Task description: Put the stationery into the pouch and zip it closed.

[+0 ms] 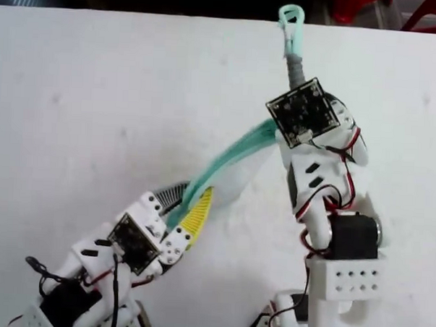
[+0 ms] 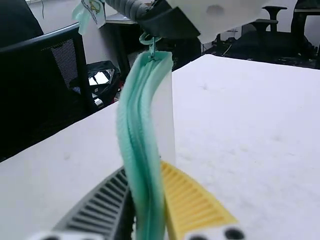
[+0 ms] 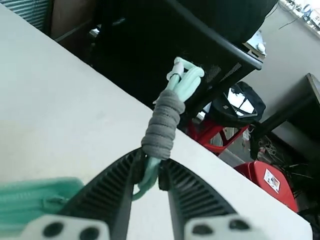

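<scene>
two grippers share one container, a mint-green pouch [image 1: 229,161], stretched between them above the white table [image 1: 98,93]. it runs slantwise in the high view, from the lower left arm up toward the arm on the right. what is inside it cannot be seen: the fabric is opaque, and along the stretch that shows in the left wrist view the two ribbed rows of the zip lie pressed together, with no gap. the slider [image 2: 150,50] sits at the far end of that stretch, close under the other arm.

the left gripper [image 2: 144,170] is clamped on the near end of the pouch, its grey finger on one side and its yellow finger [image 2: 192,202] on the other, with the zip edge standing upright between them.

the right gripper [image 3: 150,165] has its black fingers drawn nearly together, pinching the pull strap [image 3: 161,125] of the zip. the strap is a thin mint loop wrapped partway along in a ribbed grey sleeve; the fingers bite just below that sleeve, and the free end of the loop sticks out past the table's far edge in the high view.

the pouch itself is slim and long, pale at the side panel and stronger green along the zip. it sags slightly in the middle. its lower edge lies near the table, but whether it touches cannot be told.
</scene>
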Motion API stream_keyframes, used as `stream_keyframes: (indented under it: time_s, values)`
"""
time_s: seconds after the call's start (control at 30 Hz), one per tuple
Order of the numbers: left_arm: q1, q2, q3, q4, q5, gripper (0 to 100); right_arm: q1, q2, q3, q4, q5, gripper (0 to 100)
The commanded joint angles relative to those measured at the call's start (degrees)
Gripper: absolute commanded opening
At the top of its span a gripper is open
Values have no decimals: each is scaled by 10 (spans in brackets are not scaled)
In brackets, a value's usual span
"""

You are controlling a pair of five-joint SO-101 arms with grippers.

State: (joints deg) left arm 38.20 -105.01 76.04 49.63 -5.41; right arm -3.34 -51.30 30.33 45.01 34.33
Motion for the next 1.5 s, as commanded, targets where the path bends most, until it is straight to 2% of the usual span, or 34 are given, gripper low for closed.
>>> stream_keyframes:
  time_s: [0.0, 0.3, 0.63, 0.73, 0.8, 0.87, 1.1, 1.2, 1.27, 1.33, 1.47]
  values:
    - [-36, 7, -6, 18, -4, 21, 66, 36, -3, -56, 11, 17]
    - [-38, 7, -14, 34, -4, 21, 68, 25, 0, -54, -11, 17]
    - [-40, 7, -12, 33, -4, 21, 81, 90, -4, -51, -14, 17]
    - [-41, 7, -11, 31, -4, 21, 69, 43, -55, 39, -18, 68]
    - [-38, 7, -10, 31, -4, 21, 39, 16, -123, 150, -67, 181]
    - [-38, 7, -10, 26, -4, 21, 5, 5, -199, 255, -153, 273]
    - [-39, 7, -9, 26, -4, 21, -154, 72, -462, 531, -434, 297]
    - [-38, 7, -9, 26, -4, 21, -247, 114, -487, 538, -557, 297]
    - [-38, 7, -8, 26, -4, 21, -293, 133, -484, 536, -606, 297]
    - [-40, 7, 0, 23, -4, 21, -323, 154, -494, 535, -607, 297]
    - [-39, 7, 3, 23, -4, 21, -329, 184, -502, 536, -611, 297]
